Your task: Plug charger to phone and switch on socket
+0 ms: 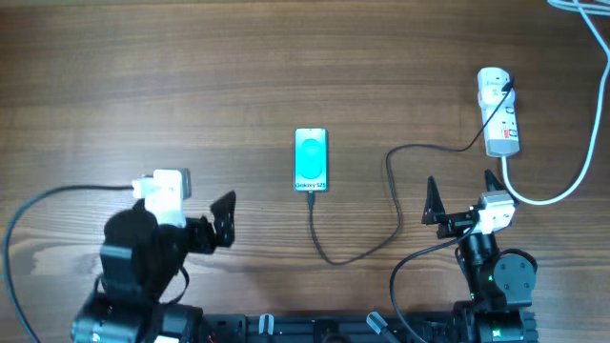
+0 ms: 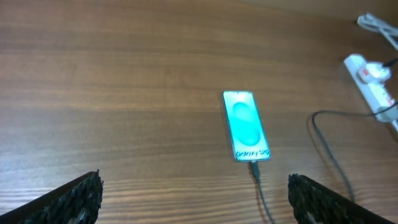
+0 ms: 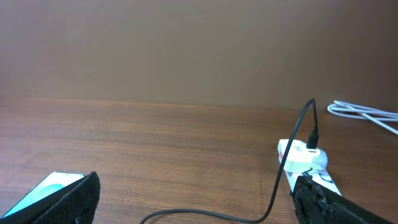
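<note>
The phone [image 1: 312, 159] lies flat mid-table with its cyan screen lit; it also shows in the left wrist view [image 2: 247, 124] and, partly hidden, in the right wrist view [image 3: 46, 188]. The charger cable [image 1: 394, 195] loops from the phone's near end, where its connector [image 2: 255, 169] appears inserted, to a white adapter on the socket [image 1: 499, 122]. The socket also shows in both wrist views [image 2: 373, 84] [image 3: 303, 155]. My left gripper [image 1: 223, 221] is open and empty, left of the phone. My right gripper [image 1: 461, 195] is open and empty, just short of the socket.
The socket's thick white lead [image 1: 575, 181] curves along the right edge and off the top right corner. The charger cable loop [image 1: 334, 257] lies on the table between the two arms. A black robot cable [image 1: 57, 195] arcs at the left.
</note>
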